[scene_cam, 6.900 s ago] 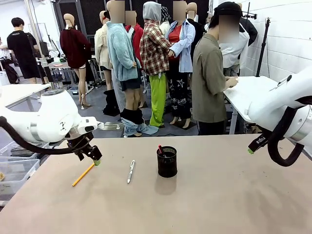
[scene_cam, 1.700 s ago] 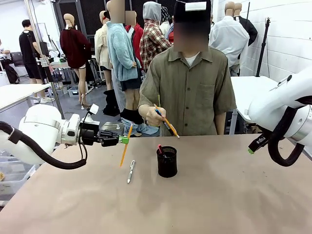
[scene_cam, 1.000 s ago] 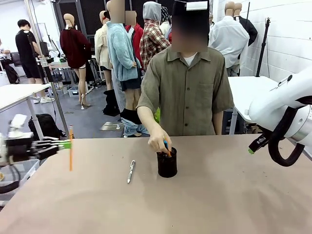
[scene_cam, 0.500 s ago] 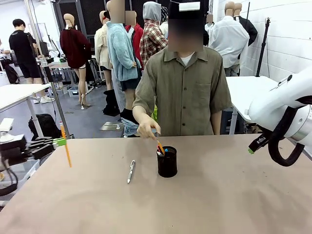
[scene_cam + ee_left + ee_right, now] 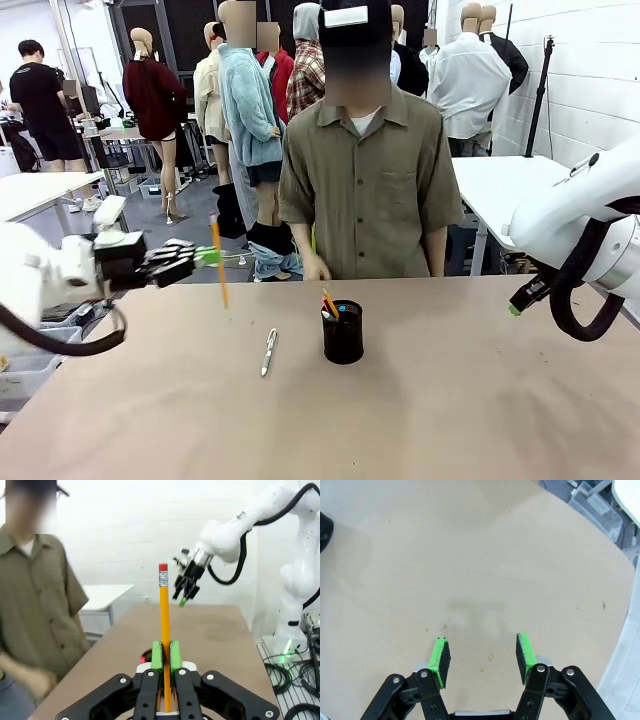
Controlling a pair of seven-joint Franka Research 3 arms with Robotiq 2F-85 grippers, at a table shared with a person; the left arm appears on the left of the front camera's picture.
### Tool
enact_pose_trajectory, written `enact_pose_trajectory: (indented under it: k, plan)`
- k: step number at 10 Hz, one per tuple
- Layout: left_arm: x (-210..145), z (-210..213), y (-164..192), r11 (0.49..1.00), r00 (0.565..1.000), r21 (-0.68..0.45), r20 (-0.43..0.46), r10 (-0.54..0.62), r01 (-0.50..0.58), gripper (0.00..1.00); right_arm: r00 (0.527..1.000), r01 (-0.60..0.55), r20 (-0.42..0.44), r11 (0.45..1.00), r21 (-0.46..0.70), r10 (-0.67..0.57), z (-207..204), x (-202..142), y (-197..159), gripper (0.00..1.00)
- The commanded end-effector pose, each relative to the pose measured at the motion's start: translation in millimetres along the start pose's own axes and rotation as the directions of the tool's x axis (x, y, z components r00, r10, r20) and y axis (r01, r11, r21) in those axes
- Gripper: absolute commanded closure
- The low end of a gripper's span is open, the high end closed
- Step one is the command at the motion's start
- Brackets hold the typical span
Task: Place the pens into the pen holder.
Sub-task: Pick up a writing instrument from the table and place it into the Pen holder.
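The black mesh pen holder (image 5: 343, 335) stands mid-table with red-, orange- and blue-tipped pens (image 5: 331, 305) sticking out of it. A silver-white pen (image 5: 268, 352) lies on the table to its left. My left gripper (image 5: 207, 256) hovers above the table's far left, shut on the long yellow pencil (image 5: 218, 265), which hangs nearly upright. In the left wrist view the pencil (image 5: 164, 615) runs up between the green pads (image 5: 157, 656), eraser end away from the gripper (image 5: 165, 655). My right gripper (image 5: 516, 306) hangs at the far right; in its own view it (image 5: 482, 657) stands open over bare table.
A person in an olive shirt (image 5: 372, 190) stands at the far edge behind the holder, with a hand (image 5: 318, 271) low by the table edge. Plastic bins (image 5: 25, 360) sit off the table's left side. A white table (image 5: 500, 190) stands back right.
My left gripper has swung right, from the table's left edge toward the middle, carrying the pencil. The person's hand has drawn back from the holder, leaving pens in it. The right arm has not moved.
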State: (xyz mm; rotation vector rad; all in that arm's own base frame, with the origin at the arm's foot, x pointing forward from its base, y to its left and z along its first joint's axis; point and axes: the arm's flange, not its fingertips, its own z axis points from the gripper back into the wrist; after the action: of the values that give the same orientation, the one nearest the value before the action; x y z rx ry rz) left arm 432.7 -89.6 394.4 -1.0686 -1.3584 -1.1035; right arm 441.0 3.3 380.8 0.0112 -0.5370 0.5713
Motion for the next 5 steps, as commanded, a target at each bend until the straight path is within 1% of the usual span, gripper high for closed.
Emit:
enact_pose_trajectory:
  k: [1, 2, 3, 4, 5]
  plan:
    - [5.7, -41.1, 18.4, 0.999, 0.999, 0.005, -0.005, 0.037, -0.037, 1.00, 1.000, -0.003, 0.022, 1.000, 0.002, 0.003, -1.1, -2.4, -0.9, 0.33]
    - [5.8, -59.9, 19.7, 0.998, 0.997, -0.026, -0.037, 0.060, -0.061, 1.00, 1.000, -0.003, 0.022, 1.000, 0.002, 0.003, -1.1, -2.4, -0.9, 0.33]
    - [7.9, -65.6, 15.6, 0.998, 0.998, -0.025, -0.033, 0.061, -0.062, 1.00, 1.000, -0.003, 0.022, 1.000, 0.002, 0.003, -1.1, -2.4, -0.9, 0.33]
    - [12.4, -70.6, 12.3, 0.995, 0.979, 0.062, -0.182, 0.093, -0.083, 1.00, 1.000, -0.003, 0.022, 1.000, 0.002, 0.003, -1.1, -2.4, -0.9, 0.33]
    - [9.5, -64.9, 11.8, 0.998, 0.999, -0.042, -0.019, 0.037, -0.038, 1.00, 1.000, -0.003, 0.022, 1.000, 0.002, 0.003, -1.1, -2.4, -0.9, 0.33]
